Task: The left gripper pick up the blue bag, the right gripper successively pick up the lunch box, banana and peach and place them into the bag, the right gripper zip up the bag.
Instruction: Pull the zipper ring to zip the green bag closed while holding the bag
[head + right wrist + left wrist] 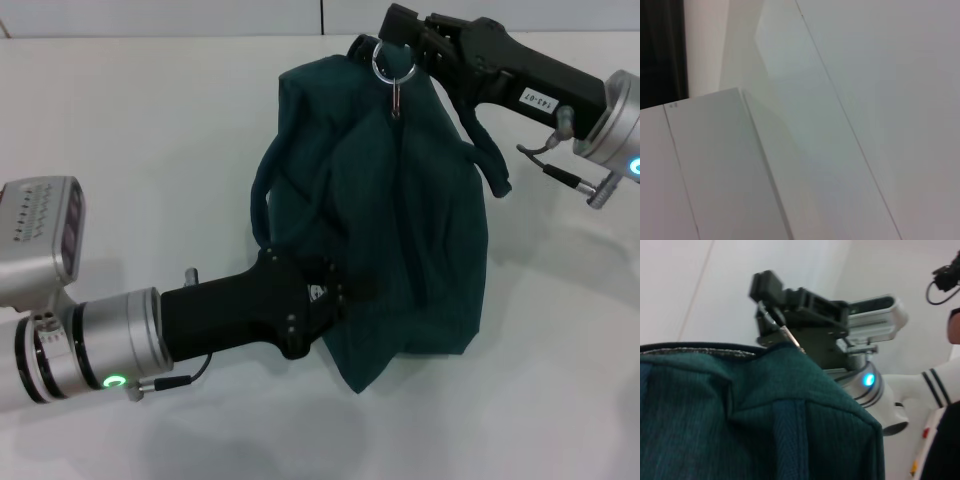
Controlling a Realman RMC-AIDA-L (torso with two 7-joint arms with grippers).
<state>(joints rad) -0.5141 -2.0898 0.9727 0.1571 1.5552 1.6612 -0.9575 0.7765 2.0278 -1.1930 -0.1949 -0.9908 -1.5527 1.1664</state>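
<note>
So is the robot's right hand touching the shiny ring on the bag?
Touching. In the head view the right gripper pinches the metal ring at the top of the blue bag.

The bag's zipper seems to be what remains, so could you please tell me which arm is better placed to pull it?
Right. The right gripper is already at the metal ring of the zipper pull at the far end of the bag, while the left gripper is occupied clamping the near side.
</note>
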